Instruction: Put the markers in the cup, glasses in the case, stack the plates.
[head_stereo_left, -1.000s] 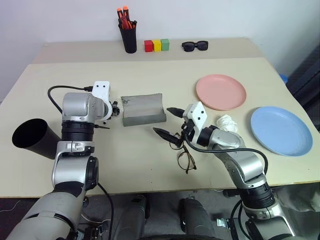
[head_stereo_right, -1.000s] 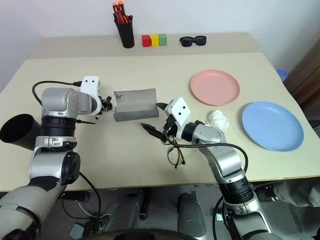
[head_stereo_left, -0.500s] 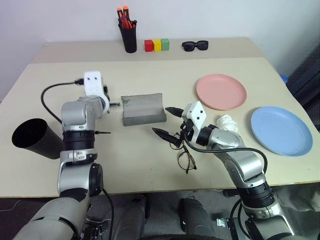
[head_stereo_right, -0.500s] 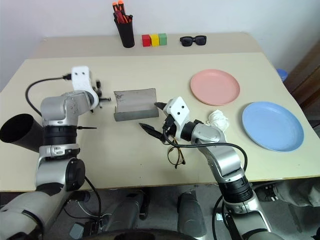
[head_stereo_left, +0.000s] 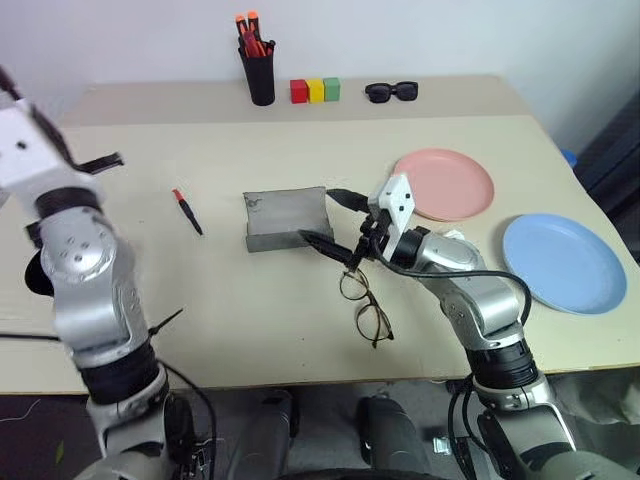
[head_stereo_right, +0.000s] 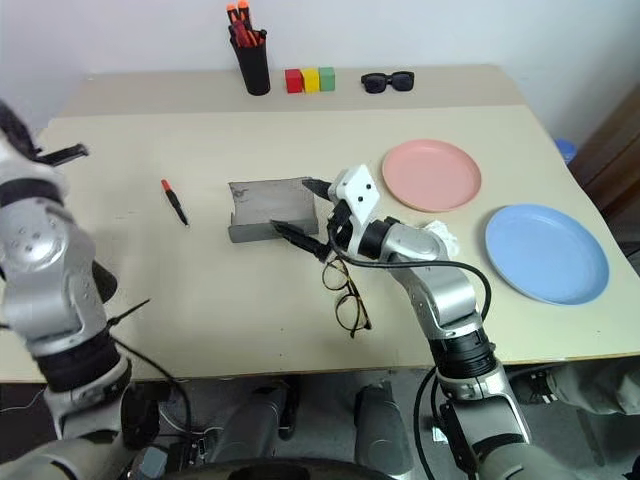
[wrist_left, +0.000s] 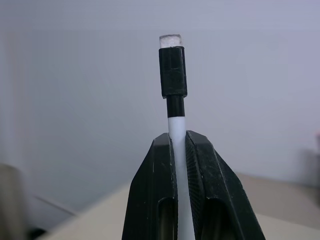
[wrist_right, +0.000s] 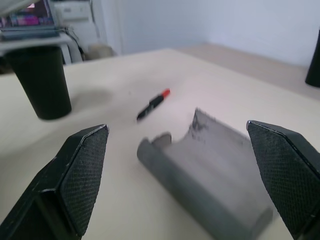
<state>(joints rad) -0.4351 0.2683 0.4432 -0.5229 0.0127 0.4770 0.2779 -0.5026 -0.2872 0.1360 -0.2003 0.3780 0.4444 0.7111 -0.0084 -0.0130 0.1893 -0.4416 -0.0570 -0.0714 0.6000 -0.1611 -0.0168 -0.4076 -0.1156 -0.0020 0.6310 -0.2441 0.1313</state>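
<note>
While the thin wire-frame round-lens glasses (head_stereo_left: 364, 305) lie flat nearest the front edge of the beige table (head_stereo_left: 541, 337), the right gripper (head_stereo_left: 333, 220) hovers just above them with jaws spread wide, nothing in them, right by the open grey felt case (head_stereo_left: 285, 218) mid-table. Black marker with a red cap (head_stereo_left: 186, 210) lies left of the case. Salmon pink round plate (head_stereo_left: 443, 184) and light blue plate (head_stereo_left: 562, 262) sit apart toward the right edge. Matte black cup (wrist_right: 41, 80) is by the left edge. Left gripper (wrist_left: 179, 145) is raised, pinching the white marker with a black cap (wrist_left: 174, 95).
</note>
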